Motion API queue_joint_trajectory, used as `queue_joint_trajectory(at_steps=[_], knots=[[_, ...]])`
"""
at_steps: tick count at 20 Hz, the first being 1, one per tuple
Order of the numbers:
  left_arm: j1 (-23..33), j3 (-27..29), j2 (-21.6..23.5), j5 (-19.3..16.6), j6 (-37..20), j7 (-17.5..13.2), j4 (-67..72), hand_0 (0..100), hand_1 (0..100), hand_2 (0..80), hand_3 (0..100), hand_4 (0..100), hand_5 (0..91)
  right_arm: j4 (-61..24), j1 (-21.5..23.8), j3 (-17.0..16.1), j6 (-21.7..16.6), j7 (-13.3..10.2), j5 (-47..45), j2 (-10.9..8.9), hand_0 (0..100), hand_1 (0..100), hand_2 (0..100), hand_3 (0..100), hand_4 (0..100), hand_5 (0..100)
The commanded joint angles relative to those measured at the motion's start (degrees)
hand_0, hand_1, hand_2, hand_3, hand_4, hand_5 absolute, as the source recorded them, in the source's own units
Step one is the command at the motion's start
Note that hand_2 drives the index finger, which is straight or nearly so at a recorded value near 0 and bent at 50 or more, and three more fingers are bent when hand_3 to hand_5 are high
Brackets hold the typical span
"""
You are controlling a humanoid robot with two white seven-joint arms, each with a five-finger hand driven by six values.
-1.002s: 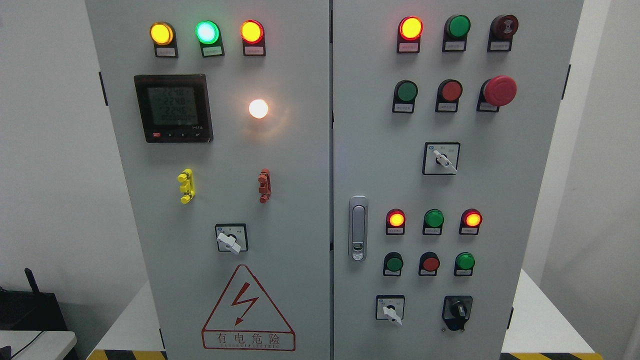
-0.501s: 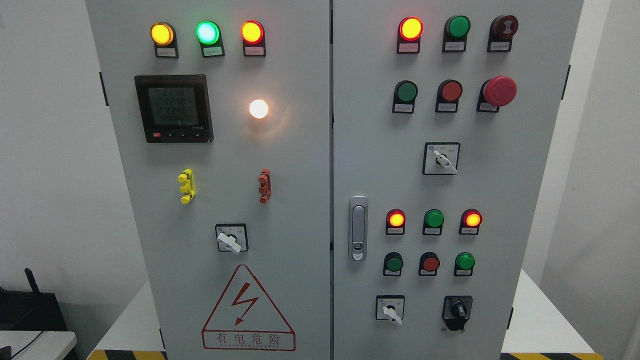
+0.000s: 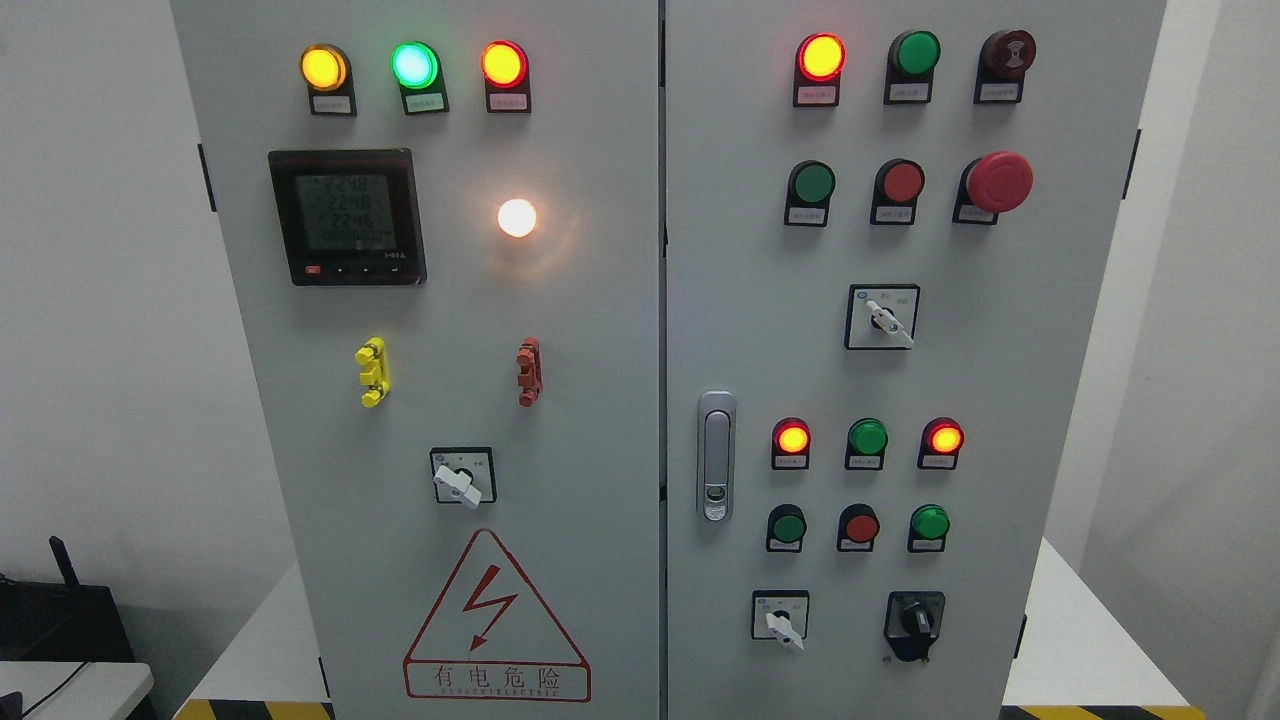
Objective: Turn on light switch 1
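Nothing has moved since the earlier frames: the grey cabinet (image 3: 620, 330) stands untouched, and neither robot hand is in view, so their state and pose cannot be told. The likeliest light switch (image 3: 460, 482), a small stiff white knob, sits low on the left door, best pinched and turned.

"有电危险" on the red warning triangle (image 3: 497, 620); meter (image 3: 347, 217) digits unclear.

Single head view, straight-on and close to the grey two-door control cabinet (image 3: 620, 330), its top edge cropped.
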Motion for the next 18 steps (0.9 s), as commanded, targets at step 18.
queue_joint_trajectory(at_steps=[18], knots=[[-4.6,-8.9,0.2,0.0,2.5,0.2,9.3,30,3,0.0,0,0,4.4,0.0,0.0,1.0,0.0,0.0,-1.4,0.04,12,39,0,0,0,0]])
